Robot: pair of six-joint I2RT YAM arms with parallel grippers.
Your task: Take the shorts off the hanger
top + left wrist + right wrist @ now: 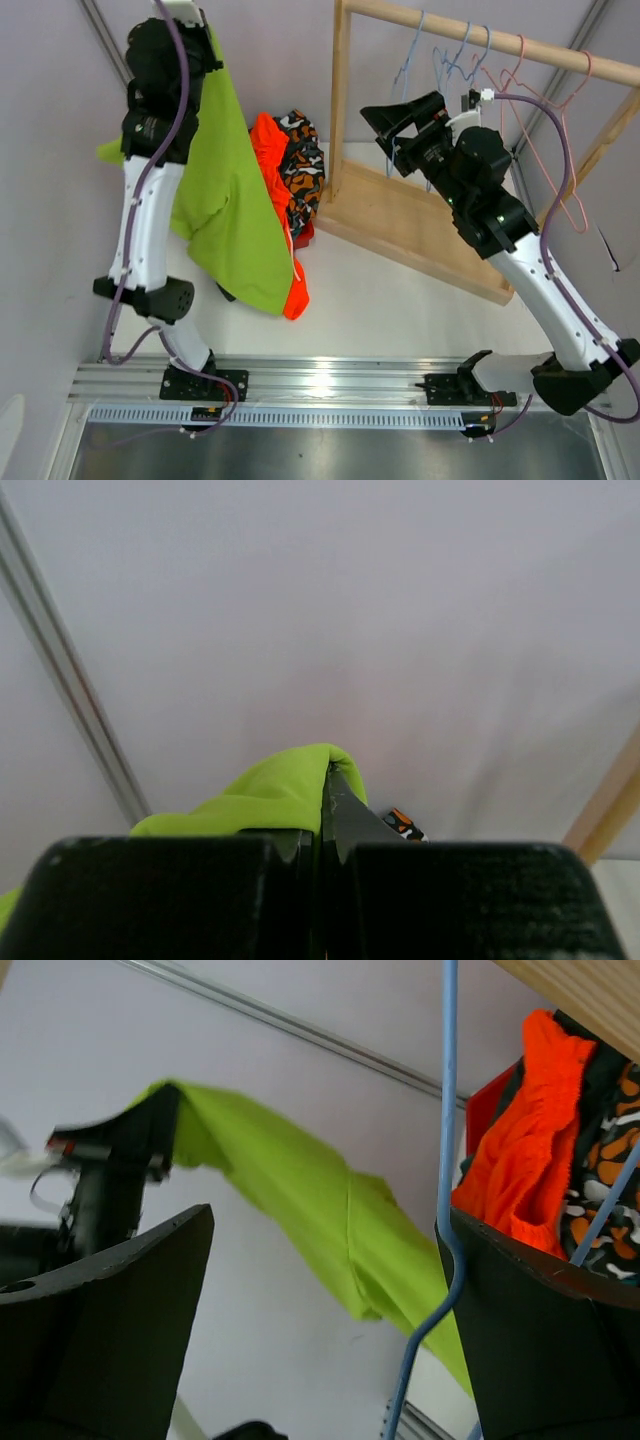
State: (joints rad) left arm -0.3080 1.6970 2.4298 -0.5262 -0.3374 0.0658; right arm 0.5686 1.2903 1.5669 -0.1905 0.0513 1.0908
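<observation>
Lime green shorts point(235, 215) hang at upper left of the top view, pinched by the pressed-together left gripper point(326, 815). Their long axis runs down and right. The right gripper point(322, 1260), spread beside the blue hanger point(447, 1110), is farther off.

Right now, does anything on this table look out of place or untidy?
Nothing looks damaged. The orange shorts and camouflage shorts lie crumpled in a heap beside the wooden rack rather than folded. The lime green shorts dangle from the shut left gripper.
</observation>
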